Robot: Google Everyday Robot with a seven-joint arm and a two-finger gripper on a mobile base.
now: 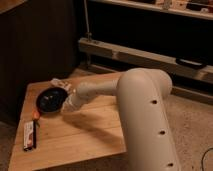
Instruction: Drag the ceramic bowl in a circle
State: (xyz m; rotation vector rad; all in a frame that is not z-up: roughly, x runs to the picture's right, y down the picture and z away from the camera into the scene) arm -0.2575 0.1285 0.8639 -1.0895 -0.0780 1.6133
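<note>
The ceramic bowl [50, 100] is round, shallow and glossy black, with a small pale speck inside. It sits near the far left part of the wooden table [80, 137]. My cream arm reaches in from the right across the table, and my gripper [65, 103] is at the bowl's right rim, touching or just over it. The arm's end hides the contact point.
A white crumpled packet [60, 84] lies just behind the bowl. A small orange item [36, 115] and a flat white and dark bar [30, 135] lie at the table's left edge. A dark wall stands behind, and a metal shelf frame [150, 55] is at the right.
</note>
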